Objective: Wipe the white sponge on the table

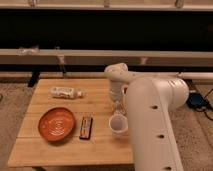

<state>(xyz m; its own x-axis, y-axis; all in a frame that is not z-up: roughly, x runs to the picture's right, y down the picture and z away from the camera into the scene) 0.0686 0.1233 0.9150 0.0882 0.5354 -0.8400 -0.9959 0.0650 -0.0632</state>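
Note:
The table (40, 150) is a low rectangle with a light wooden top. My white arm reaches in from the lower right, bends at an elbow over the table's far edge and points down. My gripper (119, 103) is low over the right middle of the tabletop, just behind the round white cup (117, 124). I cannot make out the white sponge as a separate thing; it is hidden at or under the gripper tip.
A white labelled bottle (65, 92) lies on its side at the back left. An orange plate (56, 123) sits at the front left, with a dark bar (86, 127) beside it. A long low ledge (75, 56) runs behind the table.

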